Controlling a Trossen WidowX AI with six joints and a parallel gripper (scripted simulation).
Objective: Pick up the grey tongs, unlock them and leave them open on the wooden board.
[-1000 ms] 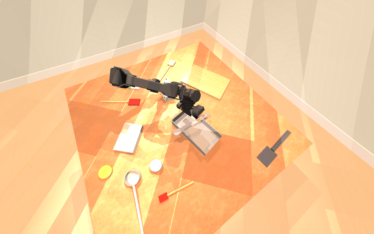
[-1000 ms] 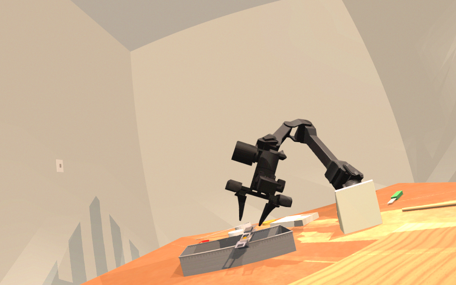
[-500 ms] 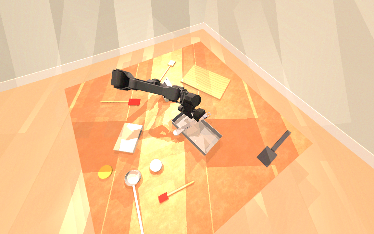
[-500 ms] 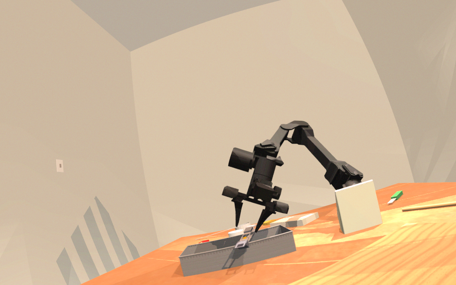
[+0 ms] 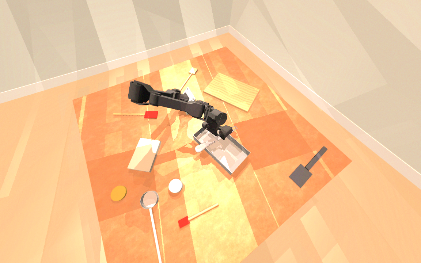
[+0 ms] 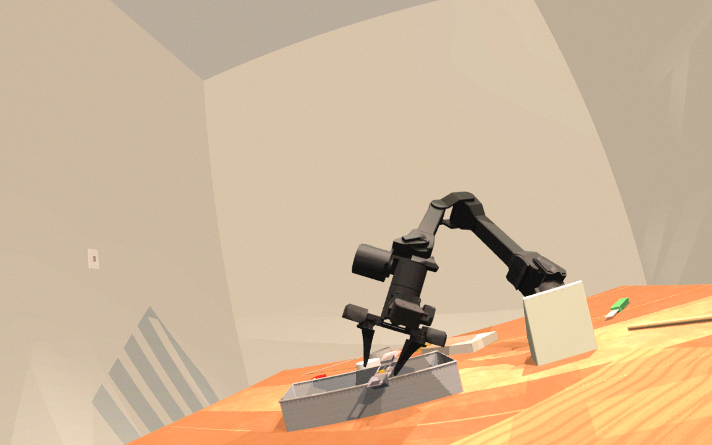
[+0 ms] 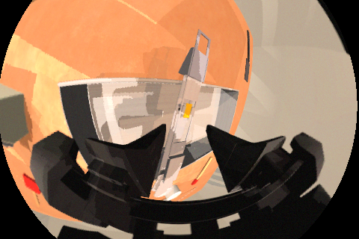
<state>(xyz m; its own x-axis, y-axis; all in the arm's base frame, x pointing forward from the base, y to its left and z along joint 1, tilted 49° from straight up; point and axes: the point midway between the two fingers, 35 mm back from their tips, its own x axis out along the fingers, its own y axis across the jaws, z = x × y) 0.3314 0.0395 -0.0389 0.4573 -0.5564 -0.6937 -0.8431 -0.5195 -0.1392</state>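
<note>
The grey tongs (image 5: 208, 144) (image 6: 379, 376) (image 7: 194, 84) lie shut across the metal roasting tin (image 5: 238, 166) (image 6: 342, 399) (image 7: 75, 106), their tips past its near-left rim. My gripper (image 5: 221, 133) (image 6: 381, 368) (image 7: 186, 128) is open and points down into the tin. Its two fingers stand on either side of the tongs' middle, and I see no finger touching them. The wooden board (image 5: 231, 90) (image 6: 651, 387) lies flat beyond the tin, to the right of the arm's base.
A white slab (image 5: 144, 154) lies left of the tin. Two red spatulas (image 5: 151, 114) (image 5: 183, 222), a dark spatula (image 5: 303, 171), a ladle (image 5: 148, 199), a white disc (image 5: 175, 185) and a yellow disc (image 5: 118, 193) lie around. The arm's pale pedestal (image 6: 560, 323) stands behind.
</note>
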